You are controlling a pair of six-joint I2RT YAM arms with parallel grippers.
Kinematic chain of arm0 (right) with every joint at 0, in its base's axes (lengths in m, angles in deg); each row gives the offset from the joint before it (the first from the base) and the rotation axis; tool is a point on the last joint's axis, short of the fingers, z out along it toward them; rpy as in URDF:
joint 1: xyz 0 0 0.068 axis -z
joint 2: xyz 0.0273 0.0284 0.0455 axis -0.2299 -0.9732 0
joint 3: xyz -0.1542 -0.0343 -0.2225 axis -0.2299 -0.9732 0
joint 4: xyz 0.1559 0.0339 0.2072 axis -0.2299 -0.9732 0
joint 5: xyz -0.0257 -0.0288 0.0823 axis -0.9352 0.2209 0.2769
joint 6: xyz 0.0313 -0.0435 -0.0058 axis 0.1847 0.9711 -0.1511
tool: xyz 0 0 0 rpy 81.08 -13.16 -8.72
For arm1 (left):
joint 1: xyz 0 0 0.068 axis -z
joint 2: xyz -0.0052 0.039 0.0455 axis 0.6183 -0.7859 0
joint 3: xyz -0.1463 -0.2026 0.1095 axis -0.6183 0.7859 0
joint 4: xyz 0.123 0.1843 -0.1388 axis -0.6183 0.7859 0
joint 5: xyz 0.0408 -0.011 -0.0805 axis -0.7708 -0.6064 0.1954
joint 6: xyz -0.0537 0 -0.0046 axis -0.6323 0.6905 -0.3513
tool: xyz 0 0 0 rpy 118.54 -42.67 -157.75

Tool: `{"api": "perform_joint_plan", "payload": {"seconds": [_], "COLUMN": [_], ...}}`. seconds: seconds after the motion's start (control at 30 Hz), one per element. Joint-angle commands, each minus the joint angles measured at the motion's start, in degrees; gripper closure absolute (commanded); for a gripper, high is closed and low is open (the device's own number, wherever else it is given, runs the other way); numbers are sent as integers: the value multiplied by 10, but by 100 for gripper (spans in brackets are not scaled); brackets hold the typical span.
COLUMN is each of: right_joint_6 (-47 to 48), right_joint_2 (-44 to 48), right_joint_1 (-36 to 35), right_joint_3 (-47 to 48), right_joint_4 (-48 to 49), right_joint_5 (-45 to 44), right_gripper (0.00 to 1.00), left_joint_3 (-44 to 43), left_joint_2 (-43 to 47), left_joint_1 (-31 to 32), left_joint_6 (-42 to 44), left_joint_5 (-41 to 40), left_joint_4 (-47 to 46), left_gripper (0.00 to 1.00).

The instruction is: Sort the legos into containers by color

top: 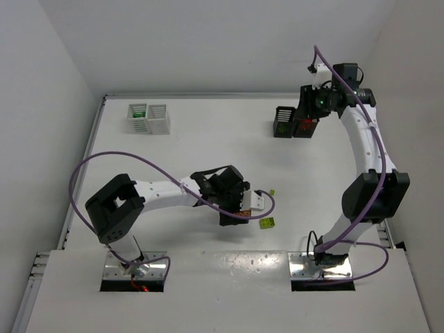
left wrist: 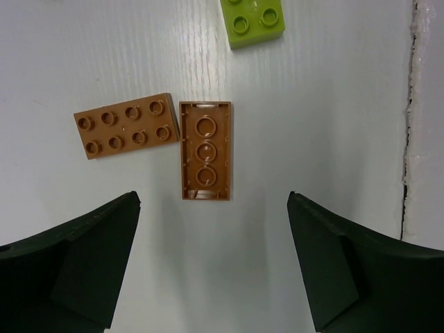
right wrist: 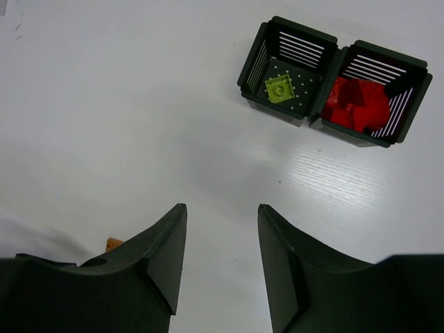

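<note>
The tabletop [left wrist: 333, 104] is white and smooth, with a soft sheen and faint streaks like brushed paint, and it is cracked and rough along one seam [left wrist: 409, 104]. The orange-brown bricks [left wrist: 125, 126], the lime brick [left wrist: 252, 21] and the red bricks [right wrist: 357, 104] are smooth moulded plastic with a slight gloss, while the black bins [right wrist: 251, 69] are matt slatted plastic. The fingers [left wrist: 83, 270] of the left gripper [left wrist: 211, 205] look like dull dark plastic, and the base plates [top: 135, 267] are bright, reflective metal.
</note>
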Motion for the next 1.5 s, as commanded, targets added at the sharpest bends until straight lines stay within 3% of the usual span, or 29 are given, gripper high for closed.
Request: {"api": "perform_joint_plan", "payload": {"seconds": [0.0, 0.63, 0.97, 1.13, 1.2, 1.47], "right_joint_6": [-9, -9, -9, -9, -9, -9], "right_joint_2": [20, 4, -1, -1, -1, 11], "right_joint_1": [11, 21, 21, 21, 21, 21], "right_joint_3": [1, 7, 7, 7, 7, -4], "right_joint_4": [11, 5, 5, 5, 5, 5], "right_joint_5": [23, 46, 46, 46, 46, 46], "right_gripper": [54, 54, 54, 54, 54, 54], "left_joint_3": [-1, 49, 38, 38, 33, 13], "left_joint_2": [-4, -40, -77, -82, -88, -75], "left_joint_1": [5, 11, 11, 11, 11, 4], "left_joint_6": [13, -12, -34, -34, -40, -46], "left_joint_5": [24, 24, 30, 30, 23, -18], "left_joint_4": [-52, -121, -132, -132, -117, -35], "left_gripper": [7, 16, 34, 49, 56, 67]}}
